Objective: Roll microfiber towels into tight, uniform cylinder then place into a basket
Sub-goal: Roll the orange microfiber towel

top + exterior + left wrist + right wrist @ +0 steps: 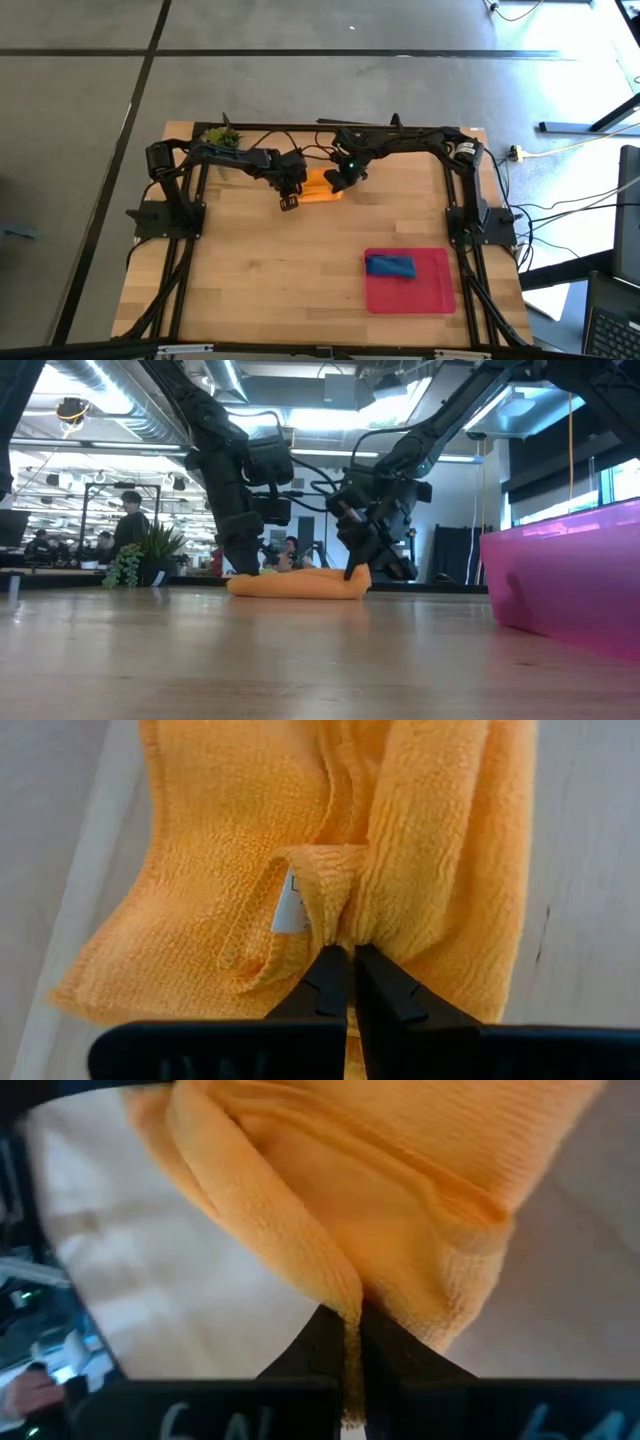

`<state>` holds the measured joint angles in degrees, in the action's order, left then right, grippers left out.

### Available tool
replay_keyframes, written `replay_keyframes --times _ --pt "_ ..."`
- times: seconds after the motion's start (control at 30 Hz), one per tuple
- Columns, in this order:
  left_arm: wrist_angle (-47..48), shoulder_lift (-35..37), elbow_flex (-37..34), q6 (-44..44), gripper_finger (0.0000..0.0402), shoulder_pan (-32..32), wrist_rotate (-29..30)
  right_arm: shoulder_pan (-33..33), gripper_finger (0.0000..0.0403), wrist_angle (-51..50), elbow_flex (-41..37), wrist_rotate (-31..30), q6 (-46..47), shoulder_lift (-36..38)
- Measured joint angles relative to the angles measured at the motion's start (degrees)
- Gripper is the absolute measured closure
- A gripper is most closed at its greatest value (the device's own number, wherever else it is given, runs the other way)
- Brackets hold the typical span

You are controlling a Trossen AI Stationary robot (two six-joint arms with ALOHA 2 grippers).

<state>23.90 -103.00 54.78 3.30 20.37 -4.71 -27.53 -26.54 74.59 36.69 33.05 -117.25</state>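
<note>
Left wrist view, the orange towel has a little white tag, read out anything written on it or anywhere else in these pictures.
None can be read.
White tag on the bright orange microfiber towel: marks too small and mostly folded under.
Pale strokes along the right wrist view's bottom edge: cut off, unreadable.

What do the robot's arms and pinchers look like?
Both are black, jointed metal arms with black cables looped along them. The right arm carries a small green light. The left gripper and right gripper each end in two slim, pointed black fingers.
</note>
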Motion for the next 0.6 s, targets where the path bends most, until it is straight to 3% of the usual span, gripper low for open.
replay_keyframes --times 0.17,0.27,0.33,0.47,0.6 --pt "0.11 0.00 0.00 1.80 0.0401 -0.82 -0.19 0.04 0.0392 0.49 0.00 -6.77 1.37 0.00" --pt "0.11 0.00 0.00 2.04 0.0401 -1.14 -0.30 0.39 0.0392 1.13 0.02 -7.80 1.30 0.00" --pt "0.19 0.00 0.00 3.14 0.0401 -1.24 -0.44 0.69 0.0392 1.03 0.02 -4.79 1.20 0.00" --pt "0.71 0.02 -0.01 4.54 0.0401 -1.60 -1.35 2.16 0.0389 0.73 0.02 7.13 -0.30 0.29" --pt "2.06 0.11 0.00 8.66 0.0401 -2.89 -2.43 3.73 0.0388 0.66 0.00 8.34 1.84 0.31"
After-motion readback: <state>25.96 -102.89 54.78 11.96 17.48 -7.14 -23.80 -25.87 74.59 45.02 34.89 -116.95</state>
